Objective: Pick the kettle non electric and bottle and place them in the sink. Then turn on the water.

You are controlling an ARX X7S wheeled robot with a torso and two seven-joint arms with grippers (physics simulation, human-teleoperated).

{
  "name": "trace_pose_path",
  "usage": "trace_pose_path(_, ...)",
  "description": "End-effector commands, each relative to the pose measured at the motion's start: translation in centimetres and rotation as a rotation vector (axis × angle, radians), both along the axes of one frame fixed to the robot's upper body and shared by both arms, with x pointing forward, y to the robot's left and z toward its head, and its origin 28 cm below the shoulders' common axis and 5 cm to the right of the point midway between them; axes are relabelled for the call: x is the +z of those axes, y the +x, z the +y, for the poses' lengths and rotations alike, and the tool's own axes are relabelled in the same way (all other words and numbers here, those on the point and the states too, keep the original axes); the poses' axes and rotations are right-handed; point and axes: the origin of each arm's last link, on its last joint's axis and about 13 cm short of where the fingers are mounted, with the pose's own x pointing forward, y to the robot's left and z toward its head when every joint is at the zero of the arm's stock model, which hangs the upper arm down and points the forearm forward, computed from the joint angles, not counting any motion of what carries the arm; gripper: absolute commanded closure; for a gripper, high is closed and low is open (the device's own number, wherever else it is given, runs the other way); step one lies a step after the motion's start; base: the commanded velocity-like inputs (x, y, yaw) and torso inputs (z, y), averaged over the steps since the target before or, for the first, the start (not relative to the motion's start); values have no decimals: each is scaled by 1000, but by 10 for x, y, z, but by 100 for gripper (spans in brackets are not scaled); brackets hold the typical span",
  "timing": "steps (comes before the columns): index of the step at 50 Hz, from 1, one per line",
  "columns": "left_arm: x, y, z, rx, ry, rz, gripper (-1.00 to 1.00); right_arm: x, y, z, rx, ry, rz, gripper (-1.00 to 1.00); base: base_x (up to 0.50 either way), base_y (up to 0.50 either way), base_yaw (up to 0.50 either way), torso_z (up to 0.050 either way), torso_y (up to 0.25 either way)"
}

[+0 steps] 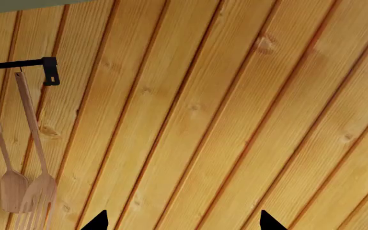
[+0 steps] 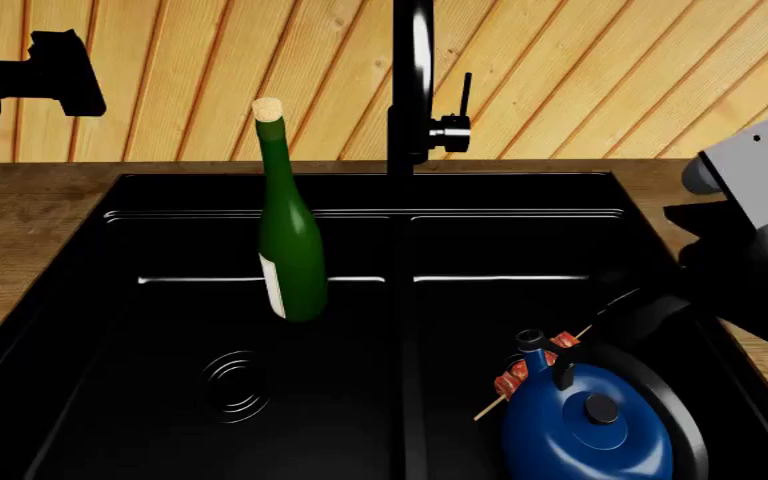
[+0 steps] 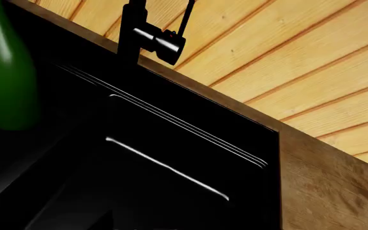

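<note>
The dark green bottle (image 2: pixel 291 240) stands nearly upright in the left basin of the black sink (image 2: pixel 357 186), cork top up. In the right basin's near corner sits the blue kettle (image 2: pixel 584 425) with its black handle and lid knob. My left gripper (image 1: pixel 184 221) is open and empty, raised high at the left (image 2: pixel 71 70) and facing the plank wall. My right gripper (image 3: pixel 184 221) hangs over the right basin above the kettle. One faint fingertip (image 3: pixel 109 214) shows far to the side and nothing is held. The right wrist view also shows the bottle (image 3: pixel 2 72).
A tall black faucet (image 2: pixel 411 90) with a side lever (image 2: pixel 462 100) rises behind the divider, its base also in the right wrist view (image 3: pixel 132 28). A skewer of red pieces (image 2: pixel 531 375) lies by the kettle spout. Wooden utensils (image 1: pixel 27 182) hang from a wall rail (image 1: pixel 17 64).
</note>
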Motion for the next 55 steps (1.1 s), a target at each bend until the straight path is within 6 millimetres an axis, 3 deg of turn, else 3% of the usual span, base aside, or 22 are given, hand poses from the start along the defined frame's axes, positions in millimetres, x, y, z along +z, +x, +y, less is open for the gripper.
trace_pose_path(1, 2, 2, -3, 2, 6, -8, -100, 18, 21, 11, 1, 25, -92, -100, 0, 0, 0, 0, 0)
trace_pose_path(15, 1, 10, -7, 12, 27, -16, -100, 50, 61, 35, 20, 54, -168, -100, 0, 0, 0, 0, 0)
trace_pose_path(37, 3, 31, -6, 74, 62, -45, -100, 52, 128, 69, 19, 119, -234, -100, 0, 0, 0, 0, 0)
trace_pose_path(55, 2, 39, -8, 78, 84, -46, -100, 60, 166, 76, -12, 170, -265, -100, 0, 0, 0, 0, 1)
